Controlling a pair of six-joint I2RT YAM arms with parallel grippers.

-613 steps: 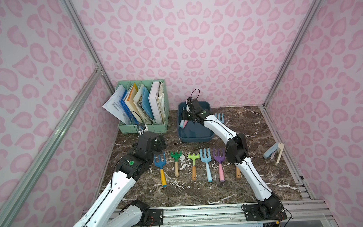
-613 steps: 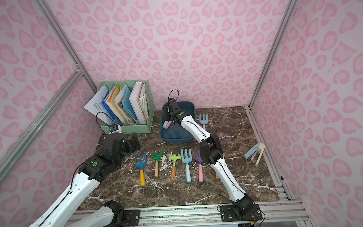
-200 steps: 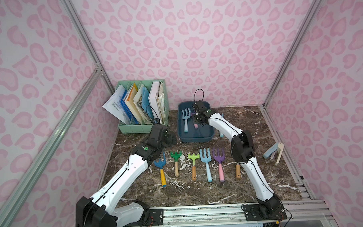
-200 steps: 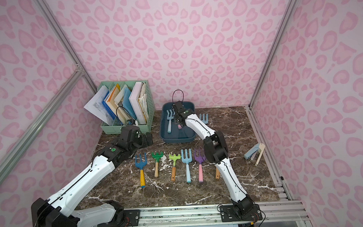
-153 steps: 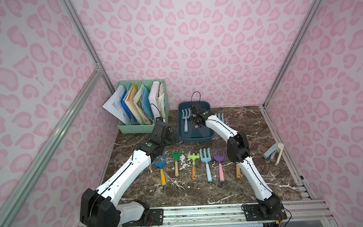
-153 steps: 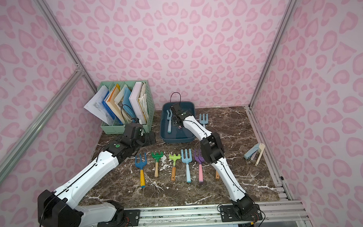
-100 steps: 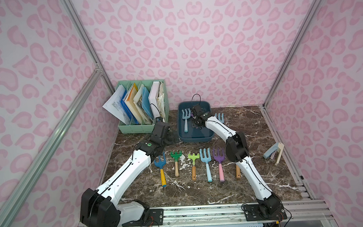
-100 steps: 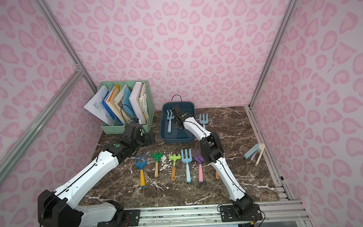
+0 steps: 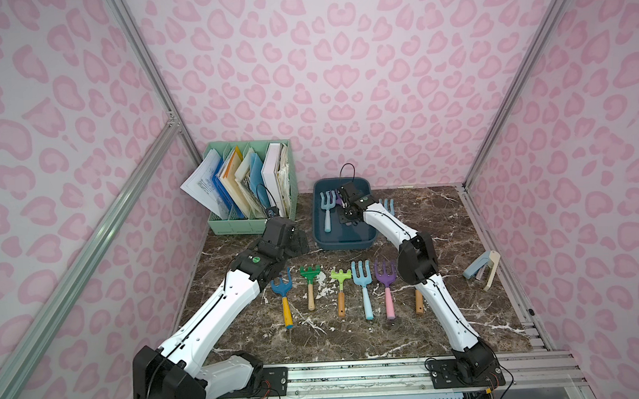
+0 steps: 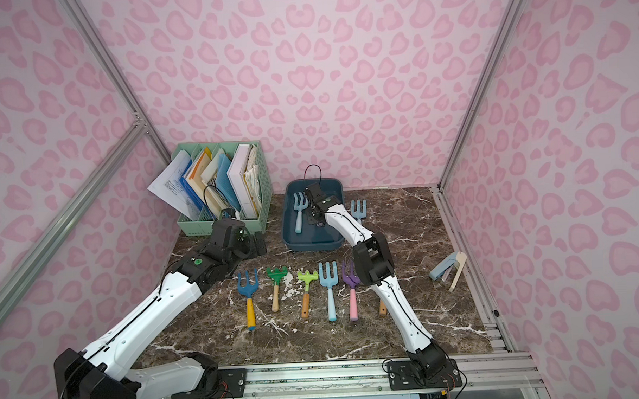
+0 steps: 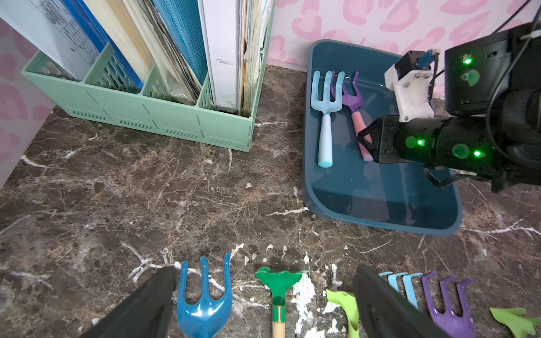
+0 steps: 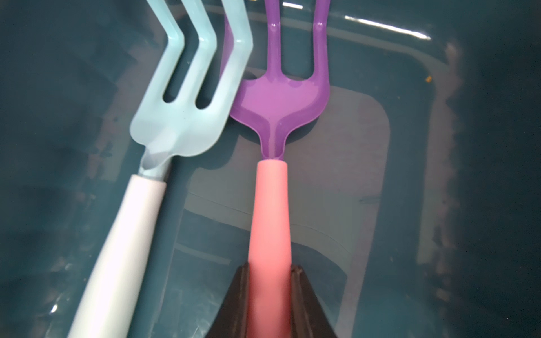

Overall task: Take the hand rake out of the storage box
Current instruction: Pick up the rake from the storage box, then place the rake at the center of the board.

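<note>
Since its pink handle seems the easiest hold, the right claw (image 12: 270, 267) pinches the purple-headed plastic hand rake (image 12: 278, 96) there, tines toward twelve o'clock inside the shallow teal plastic storage box (image 11: 380, 226); the left claw (image 11: 265, 270) hangs spread

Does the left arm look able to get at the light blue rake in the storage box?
Probably yes: the left gripper is open beside the storage box and the light blue rake lies uncovered, though the right gripper holds the purple rake alongside.
</note>
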